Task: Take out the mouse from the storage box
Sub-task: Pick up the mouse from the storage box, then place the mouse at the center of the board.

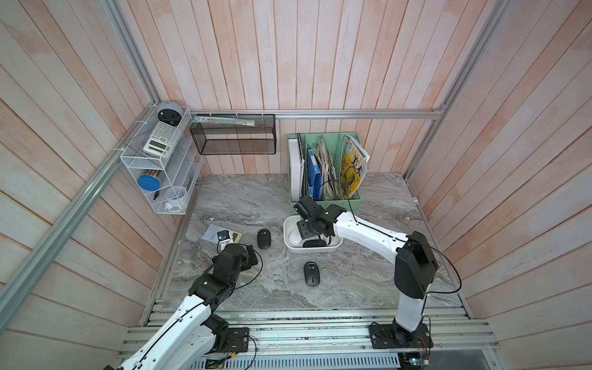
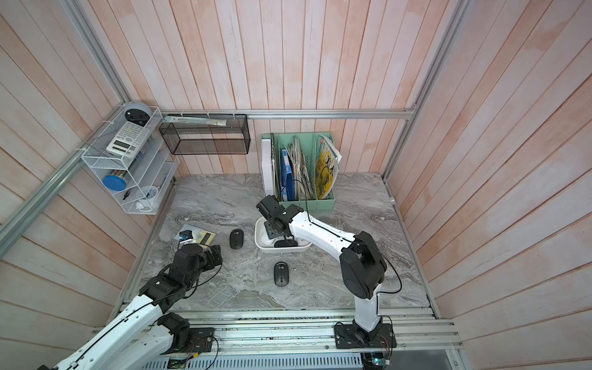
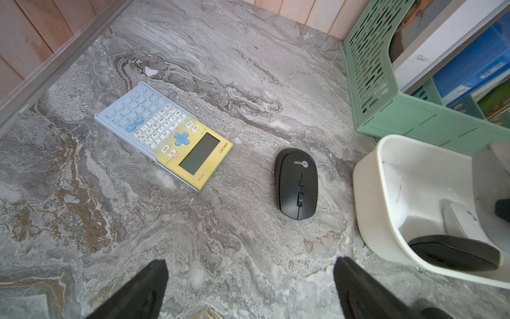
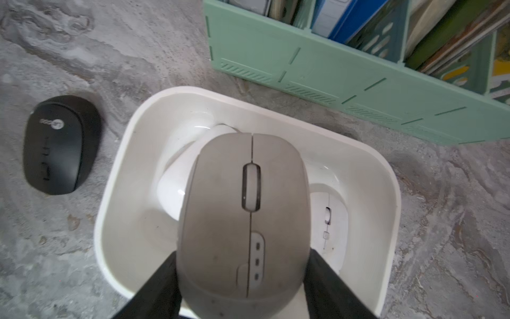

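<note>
The storage box [image 4: 116, 193] is a shallow white tub on the marble table, seen in both top views [image 1: 290, 248] [image 2: 261, 245]. My right gripper [image 4: 244, 252] is over it, shut on a grey mouse [image 4: 245, 198] by its sides, with a black finger against each flank. The grey mouse hangs over the box's inside. Two white mice [image 4: 174, 179] [image 4: 328, 221] lie in the box under it. A dark mouse-like shape [image 3: 455, 252] rests by the box's near wall. My left gripper [image 3: 251, 261] is open over bare table, left of the box.
Two black mice [image 1: 263, 238] [image 1: 311, 274] lie on the table outside the box. A blue and yellow calculator [image 3: 162, 135] lies to the left. The mint-green file holder [image 1: 323, 201] stands just behind the box. A black mesh basket [image 1: 234, 134] and a white wire rack [image 1: 160, 166] hang on the walls.
</note>
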